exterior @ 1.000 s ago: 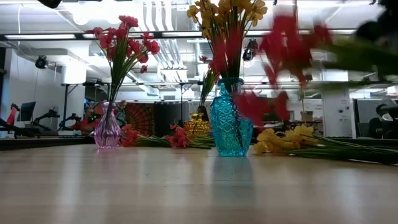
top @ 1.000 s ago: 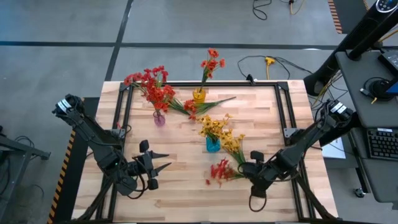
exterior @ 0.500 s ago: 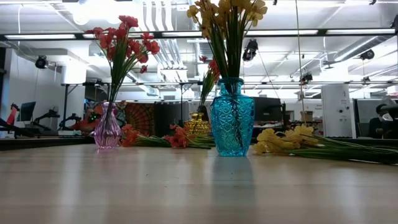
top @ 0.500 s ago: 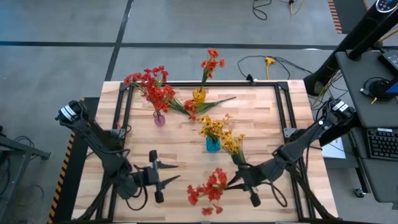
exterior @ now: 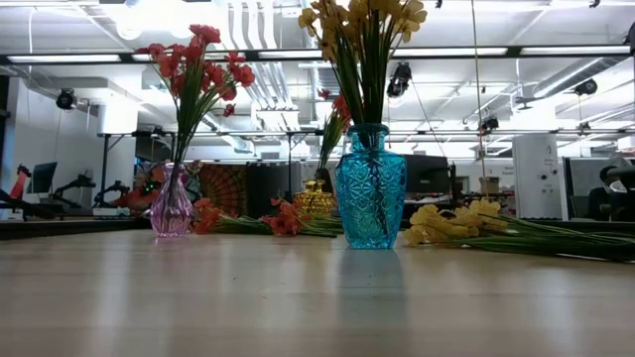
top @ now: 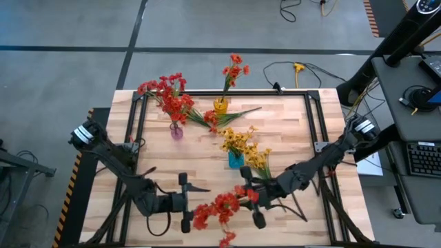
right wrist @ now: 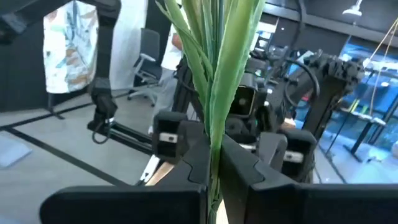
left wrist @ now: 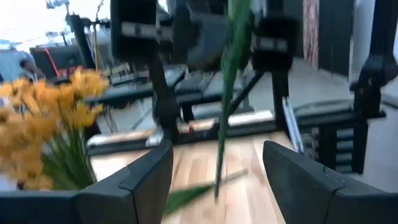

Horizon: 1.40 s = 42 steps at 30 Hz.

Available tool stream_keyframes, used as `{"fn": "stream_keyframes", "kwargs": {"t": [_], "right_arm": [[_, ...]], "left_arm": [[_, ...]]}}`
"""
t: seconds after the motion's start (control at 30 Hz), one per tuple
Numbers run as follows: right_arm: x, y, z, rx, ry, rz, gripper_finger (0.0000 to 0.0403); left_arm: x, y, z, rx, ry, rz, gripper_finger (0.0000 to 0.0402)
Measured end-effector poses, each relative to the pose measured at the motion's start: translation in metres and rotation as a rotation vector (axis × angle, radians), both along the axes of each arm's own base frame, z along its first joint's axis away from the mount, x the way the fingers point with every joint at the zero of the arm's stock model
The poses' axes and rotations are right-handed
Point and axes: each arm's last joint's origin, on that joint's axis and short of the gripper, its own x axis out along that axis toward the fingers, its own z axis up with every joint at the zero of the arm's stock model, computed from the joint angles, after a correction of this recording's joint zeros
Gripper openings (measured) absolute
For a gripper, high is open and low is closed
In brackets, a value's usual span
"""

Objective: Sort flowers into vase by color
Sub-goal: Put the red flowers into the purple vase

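1. A red sprig (top: 219,209) is held by the right gripper (top: 251,195) near the front edge of the table (top: 207,165). In the right wrist view the two fingers (right wrist: 245,174) are seen pressed together on the bundle of green stems (right wrist: 214,74).
2. The blooms hang out from that gripper toward the left gripper (top: 185,202), which is placed just beside them, facing the right gripper across the sprig.
3. The left gripper is seen with its fingers (left wrist: 146,180) spread apart and nothing between them; a single green stem (left wrist: 227,93) passes through the gap without being touched.
4. Beyond the right gripper, toward the far side of the table, a blue vase (top: 236,160) with yellow flowers (top: 238,140) is seen, with loose yellow sprigs (top: 258,160) lying beside it.
5. Farther off, a pink vase (top: 176,131) of red flowers (top: 169,93) and a yellow vase (top: 220,105) with orange-red flowers (top: 234,69) are seen, with more loose sprigs (top: 220,117) between them.
6. The sprig is judged to be very light and springy; the thin stems can be expected to bend and the bloom end to sway when moved.
7. The smooth stems are judged slippery, so a firm hold low on the bunched stems, well clear of the blooms, is advised.
8. The blooms are judged easily crushed or snagged and are best left untouched.
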Motion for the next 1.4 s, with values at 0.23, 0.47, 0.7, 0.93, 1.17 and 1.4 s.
{"fn": "stream_keyframes", "kwargs": {"t": [0.23, 0.47, 0.7, 0.93, 1.17, 1.4], "right_arm": [[0.032, 0.013, -0.009, -0.071, 0.002, -0.019, 0.0013], [0.044, 0.011, -0.01, -0.087, -0.006, -0.079, 0.0013], [0.046, 0.008, -0.01, -0.085, -0.001, -0.088, 0.0013], [0.046, 0.007, -0.011, -0.091, 0.013, -0.098, 0.0013], [0.045, 0.006, -0.01, -0.064, 0.03, -0.095, 0.0055], [0.028, -0.003, 0.01, -0.003, 0.129, -0.095, 0.0137]], "left_arm": [[0.011, 0.003, -0.002, 0.014, -0.075, -0.015, 0.0221], [0.013, -0.001, -0.004, 0.042, -0.073, -0.183, 0.0196], [0.014, 0.0, -0.004, 0.043, -0.072, -0.185, 0.0158], [0.015, 0.003, -0.004, 0.039, -0.062, -0.088, 0.0074], [0.015, 0.004, -0.005, 0.048, -0.059, -0.081, 0.0012], [0.009, 0.01, 0.004, 0.037, -0.037, 0.066, 0.0006]]}}
